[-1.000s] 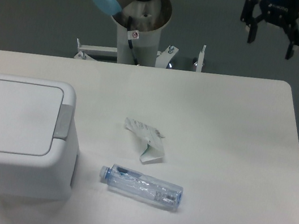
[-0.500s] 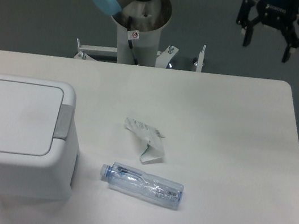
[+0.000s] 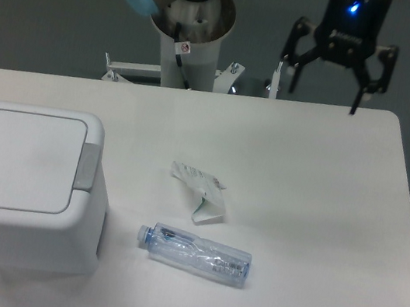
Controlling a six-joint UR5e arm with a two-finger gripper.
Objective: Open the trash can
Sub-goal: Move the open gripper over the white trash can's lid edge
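We saw our gripper (image 3: 323, 95), fingers spread and empty, high beyond the table's far edge, well apart from the closed trash can (image 3: 22, 186) at near left, whose grey tab (image 3: 87, 166) likely needs pressing next.

Bin (image 3: 24, 178) at left edge of table (image 3: 317, 188), lid (image 3: 15, 159) flat and closed, grey tab (image 3: 88, 165) on its right side. Gripper (image 3: 323, 96) above far edge of table, fingers spread wide, nothing between them; blue light lit on its body. Crumpled wrapper (image 3: 200, 192) near table centre. Clear bottle (image 3: 194, 254) lying on its side just in front of wrapper, cap toward bin. Arm base (image 3: 190, 29) behind table.
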